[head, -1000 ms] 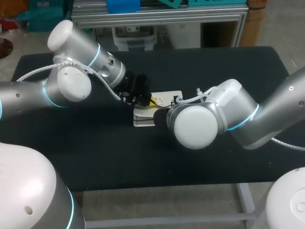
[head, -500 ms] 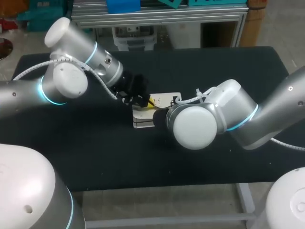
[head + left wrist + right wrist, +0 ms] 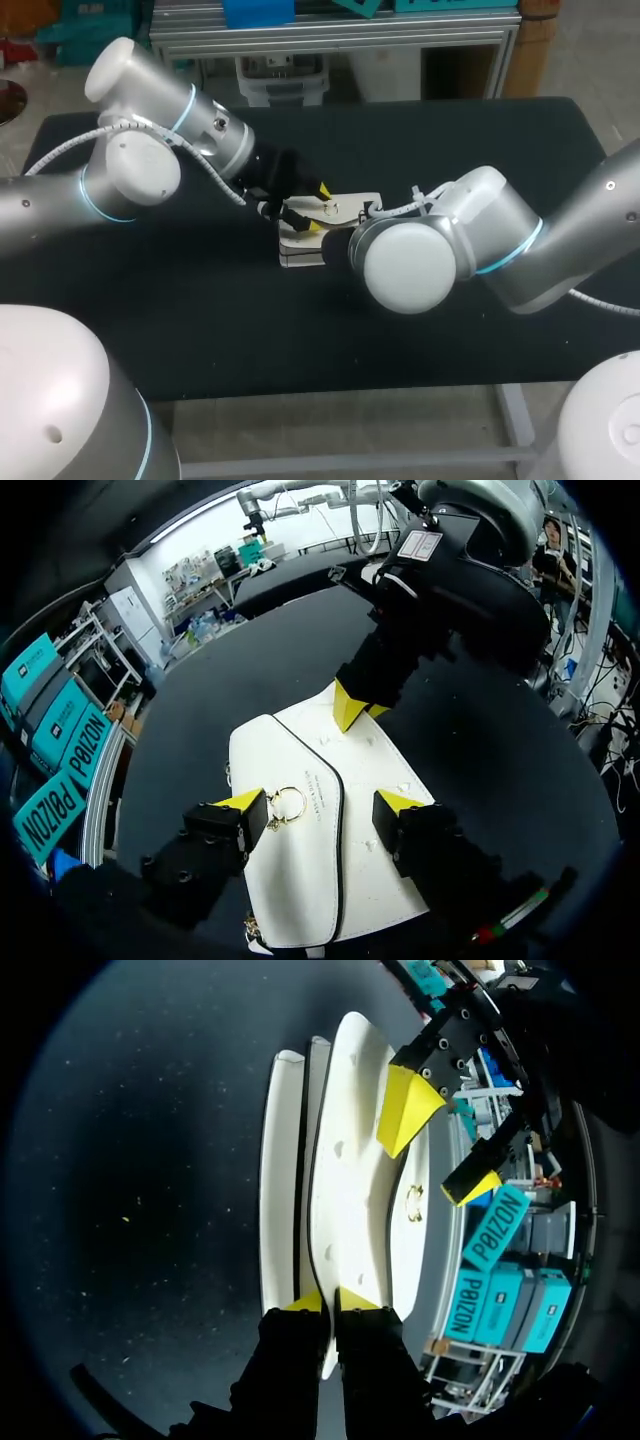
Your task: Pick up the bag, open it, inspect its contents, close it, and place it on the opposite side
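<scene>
- One black-topped table (image 3: 450,140).
- One white leather-look flap bag (image 3: 300,880) on it.
- One gold ring clasp (image 3: 287,805) on the bag's flap.
- Two silver robot arms: the left arm (image 3: 150,170) enters from 9 o'clock, the right arm (image 3: 500,250) from 3 o'clock.
- Two hands, the left hand (image 3: 320,805) and the right hand (image 3: 330,1302).
- Four yellow fingertips, two on each hand.

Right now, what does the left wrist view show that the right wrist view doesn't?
Only the left wrist view: the white bag's flap face-on, my left pincer open above its gold ring clasp. Only the right wrist view: the bag edge-on, layers stacked, my right pincer shut on one edge. Both: the bag, the clasp, the black table, the other arm's yellow tips.
</scene>
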You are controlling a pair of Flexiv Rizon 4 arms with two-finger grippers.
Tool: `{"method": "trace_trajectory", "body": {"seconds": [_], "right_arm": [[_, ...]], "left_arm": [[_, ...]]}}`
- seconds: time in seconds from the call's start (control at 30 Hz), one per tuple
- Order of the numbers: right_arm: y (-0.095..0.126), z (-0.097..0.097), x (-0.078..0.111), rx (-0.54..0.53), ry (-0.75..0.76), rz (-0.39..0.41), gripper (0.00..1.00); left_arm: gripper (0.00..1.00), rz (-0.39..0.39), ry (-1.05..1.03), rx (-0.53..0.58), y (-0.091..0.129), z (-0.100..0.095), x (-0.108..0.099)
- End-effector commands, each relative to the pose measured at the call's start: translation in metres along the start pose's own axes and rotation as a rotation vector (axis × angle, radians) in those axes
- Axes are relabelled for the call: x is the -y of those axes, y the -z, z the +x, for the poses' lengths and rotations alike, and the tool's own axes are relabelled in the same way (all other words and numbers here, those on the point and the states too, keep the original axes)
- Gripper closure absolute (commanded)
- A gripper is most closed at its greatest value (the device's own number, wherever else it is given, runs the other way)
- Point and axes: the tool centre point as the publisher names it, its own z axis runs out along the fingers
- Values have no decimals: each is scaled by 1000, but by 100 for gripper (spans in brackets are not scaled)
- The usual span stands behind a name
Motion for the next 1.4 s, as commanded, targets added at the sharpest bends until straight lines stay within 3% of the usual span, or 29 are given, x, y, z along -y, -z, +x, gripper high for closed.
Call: {"method": "trace_trajectory", "body": {"seconds": [0.03,0.13,0.2,0.27,0.3,0.77,0.93,1.1,1.17,1.4], "right_arm": [[-3,6,2,15,0,-9,100],[-1,5,1,19,0,-15,100],[0,4,0,20,-3,-19,100],[3,4,0,23,-5,-24,21],[6,3,0,28,-5,-24,0],[44,-21,6,101,-26,-71,0],[50,-38,20,19,-114,-64,0],[46,-51,41,-114,-307,-56,0],[49,-55,46,-116,-319,-78,0],[49,-55,46,-116,-319,-78,0]], "left_arm": [[13,60,4,0,14,2,-4],[0,110,15,-10,25,2,-1],[0,130,19,-14,31,3,1],[0,137,23,-17,35,3,2],[0,140,27,-16,38,2,3],[0,182,99,-50,54,1,9],[0,228,275,-88,66,-5,8],[0,261,448,-142,77,-4,7],[0,188,440,-138,83,-3,9],[0,188,440,-138,83,-3,9]]}}
